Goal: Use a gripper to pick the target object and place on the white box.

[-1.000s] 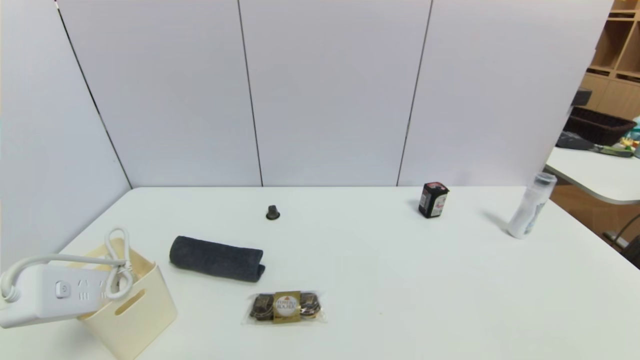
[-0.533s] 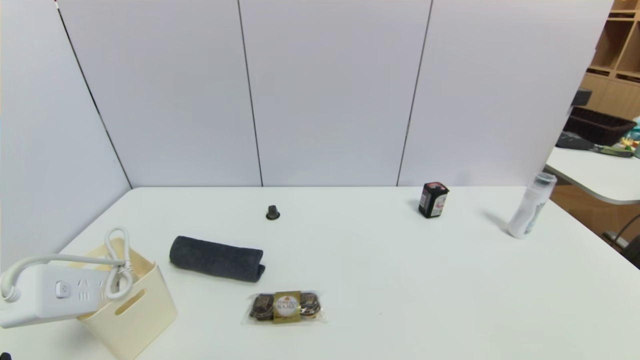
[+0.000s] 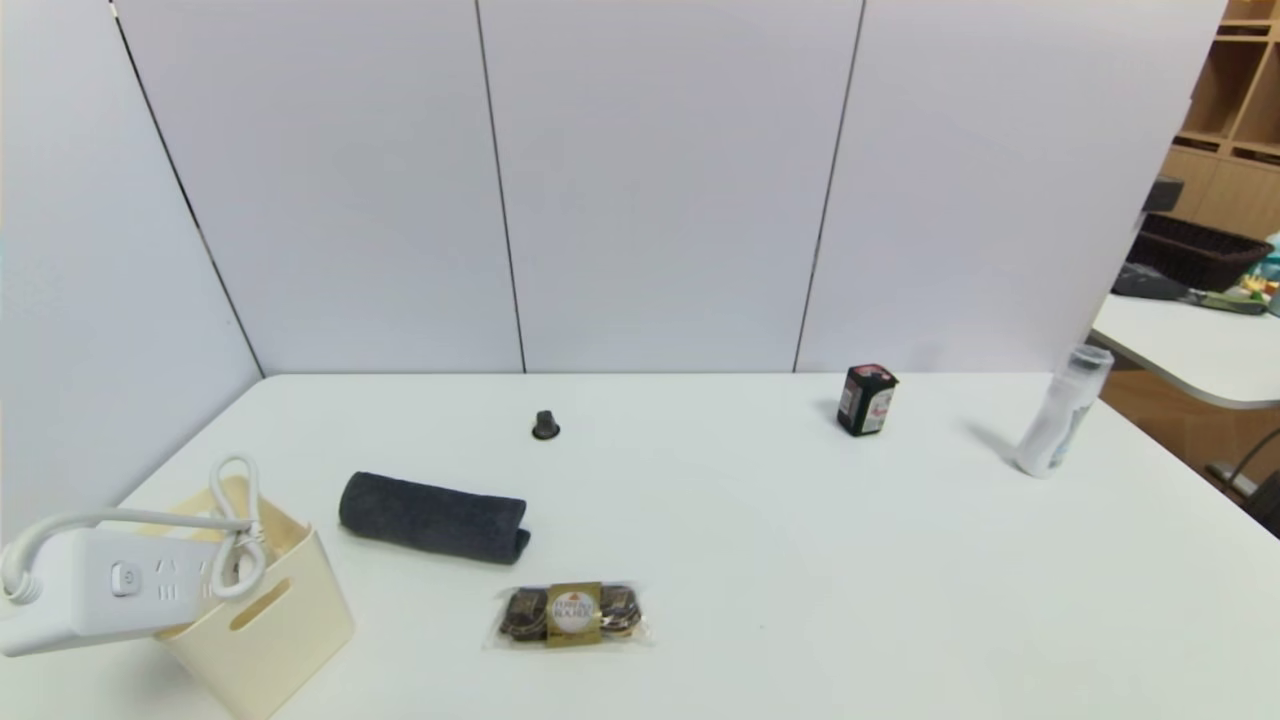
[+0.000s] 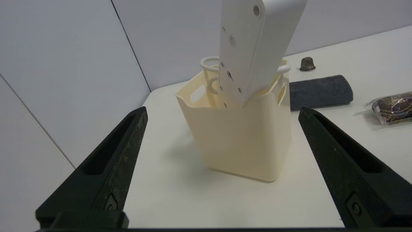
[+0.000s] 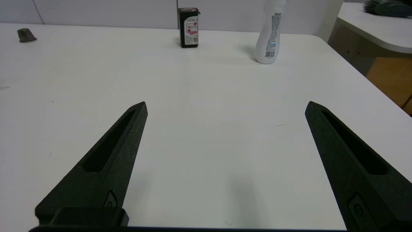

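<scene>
A: Table (image 3: 800, 560), then contents, largest first.

B: The white box (image 3: 270, 620) stands at the near left corner. The power strip (image 3: 100, 590) rests across its rim, one end inside, the other overhanging leftward. Rolled grey towel (image 3: 432, 517) lies just right of it.

A: Grippers?

B: Left gripper (image 4: 222, 112) sits near the box, fingers (image 4: 119, 151) spread wide, holding nothing. Right gripper (image 5: 225, 106) hangs over bare table, fingers likewise spread, empty.

Bright even light, soft faint shadows, slightly soft focus
</scene>
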`<action>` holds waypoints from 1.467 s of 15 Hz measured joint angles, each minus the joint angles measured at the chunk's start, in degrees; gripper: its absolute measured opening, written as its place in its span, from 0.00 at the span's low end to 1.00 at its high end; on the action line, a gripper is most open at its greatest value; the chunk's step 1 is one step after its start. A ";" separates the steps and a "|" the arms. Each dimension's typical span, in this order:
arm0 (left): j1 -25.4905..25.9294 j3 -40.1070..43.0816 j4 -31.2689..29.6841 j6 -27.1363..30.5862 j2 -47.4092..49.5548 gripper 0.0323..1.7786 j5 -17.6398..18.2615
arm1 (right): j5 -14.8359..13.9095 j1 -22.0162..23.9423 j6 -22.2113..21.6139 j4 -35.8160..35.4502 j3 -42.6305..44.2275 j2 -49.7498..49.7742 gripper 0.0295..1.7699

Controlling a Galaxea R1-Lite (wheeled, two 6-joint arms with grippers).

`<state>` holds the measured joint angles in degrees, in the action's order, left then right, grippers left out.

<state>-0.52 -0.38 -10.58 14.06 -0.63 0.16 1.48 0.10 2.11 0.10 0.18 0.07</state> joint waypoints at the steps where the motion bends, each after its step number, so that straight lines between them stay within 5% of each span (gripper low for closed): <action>1: 0.00 0.20 1.60 -0.37 0.23 0.95 0.02 | 0.00 0.00 0.01 0.00 0.00 0.00 0.96; 6: 0.04 0.35 10.58 -4.83 0.54 0.95 1.62 | 0.01 0.00 -0.02 -0.02 0.00 0.00 0.96; 22: 0.04 0.38 10.69 -12.41 0.54 0.95 -0.11 | 0.04 0.00 0.00 0.00 0.00 0.00 0.96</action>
<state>-0.49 0.00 0.11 1.65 -0.10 0.05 1.51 0.10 2.11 0.10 0.18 0.07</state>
